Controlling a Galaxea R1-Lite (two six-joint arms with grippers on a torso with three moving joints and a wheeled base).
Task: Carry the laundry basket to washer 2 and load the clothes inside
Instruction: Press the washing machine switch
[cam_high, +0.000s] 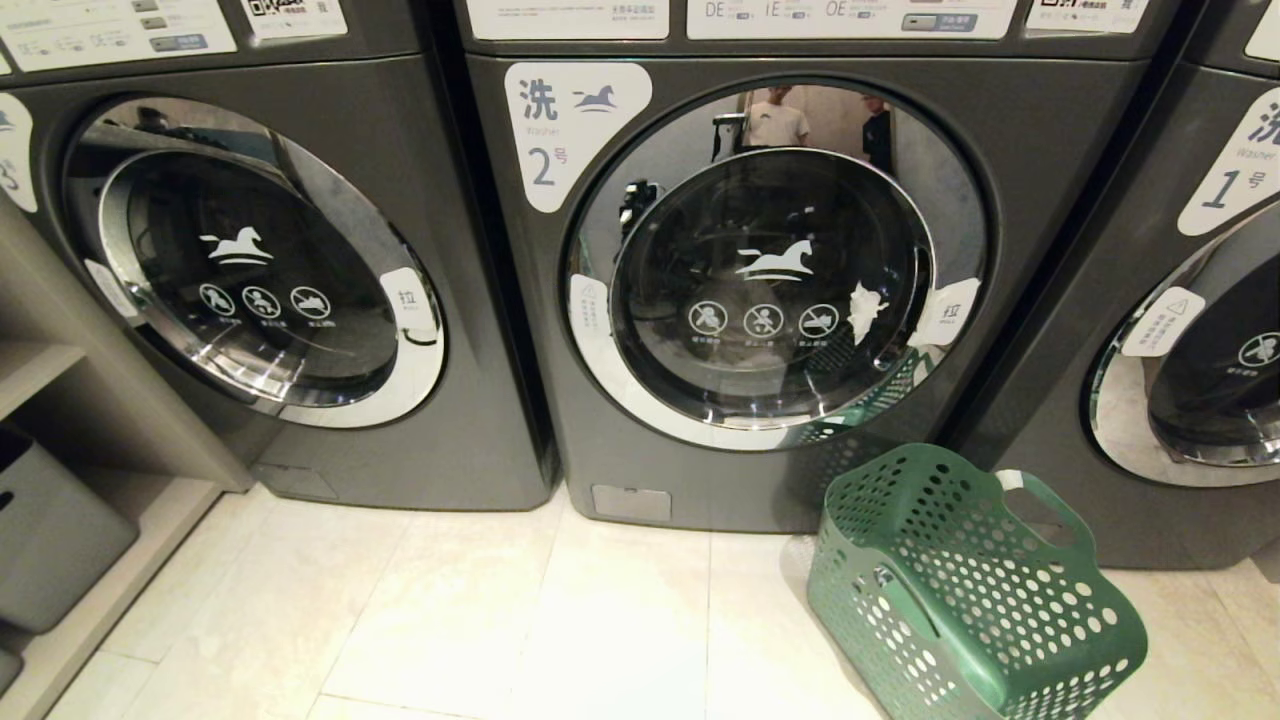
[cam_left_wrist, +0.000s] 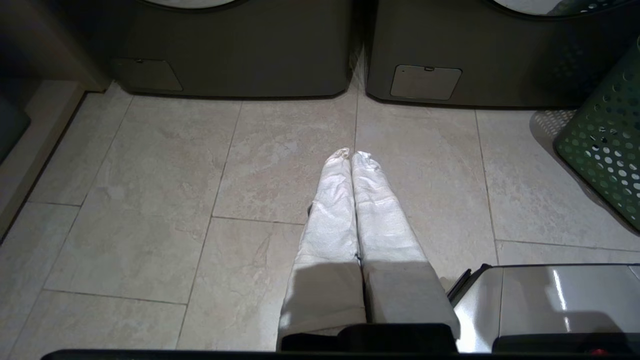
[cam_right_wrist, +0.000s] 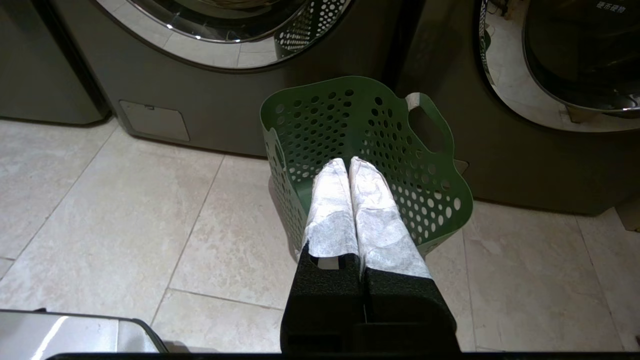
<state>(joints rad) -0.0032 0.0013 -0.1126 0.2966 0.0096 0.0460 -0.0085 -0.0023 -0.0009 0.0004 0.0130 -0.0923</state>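
Observation:
The green laundry basket (cam_high: 960, 590) stands on the tiled floor in front of washer 2 (cam_high: 560, 420), towards its right side. Washer 2's round glass door (cam_high: 770, 290) is shut. In the right wrist view I look down into the basket (cam_right_wrist: 400, 165); its perforated inside shows no clothes, and the clothes are in none of the views. My right gripper (cam_right_wrist: 348, 161) hangs shut back from the basket, on my side of it, holding nothing. My left gripper (cam_left_wrist: 350, 154) is shut and empty over bare tiles, with the basket (cam_left_wrist: 607, 145) off to its side. Neither arm shows in the head view.
Washer 3 (cam_high: 250, 270) stands left of washer 2 and washer 1 (cam_high: 1180, 330) right of it, just behind the basket. A shelf unit with a grey bin (cam_high: 50, 520) is at the far left. My silver base (cam_left_wrist: 550, 300) lies beside the left gripper.

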